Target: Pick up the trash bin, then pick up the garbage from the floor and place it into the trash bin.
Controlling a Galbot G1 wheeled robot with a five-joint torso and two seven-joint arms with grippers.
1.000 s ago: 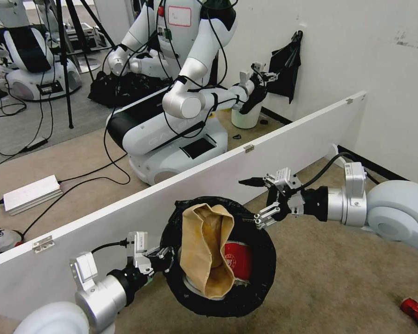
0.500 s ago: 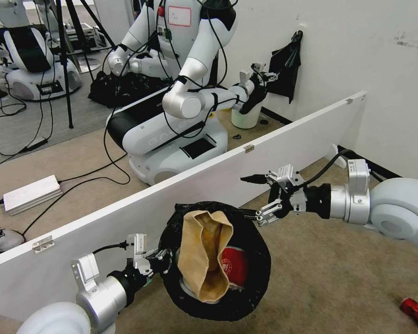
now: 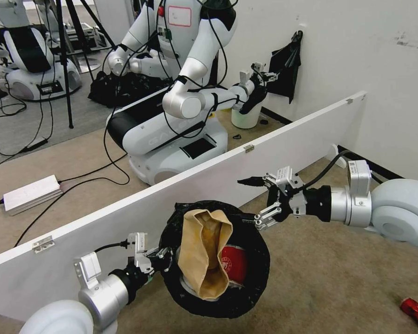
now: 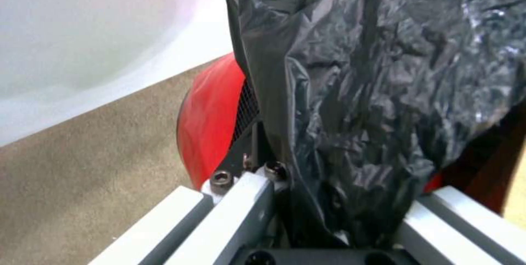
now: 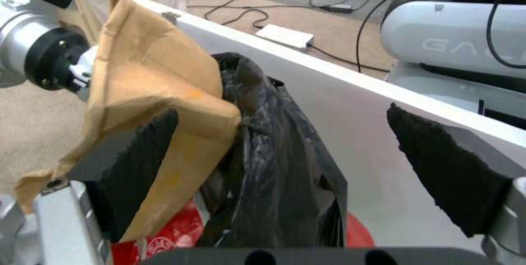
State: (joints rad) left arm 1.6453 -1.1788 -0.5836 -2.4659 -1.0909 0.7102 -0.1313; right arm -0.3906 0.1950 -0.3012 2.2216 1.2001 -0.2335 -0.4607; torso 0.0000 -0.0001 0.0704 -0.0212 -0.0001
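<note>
Head view gives you little writing to read: a faint "GAL…" on the other robot's (image 3: 172, 125) base. The red paper cup (image 3: 232, 265) carries a white round emblem, too small to make out. Your left claw (image 3: 161, 254) is clamped on the rim of the trash bin (image 3: 218, 297), held off the floor beside the white partition (image 3: 125, 218); its red body hides under the black liner. A tan paper bag (image 3: 203, 253) sticks out. Your right claw (image 3: 257, 199) hangs wide, empty, just beyond the rim. A red can (image 3: 415, 311) lies cut off on the carpet.
</note>
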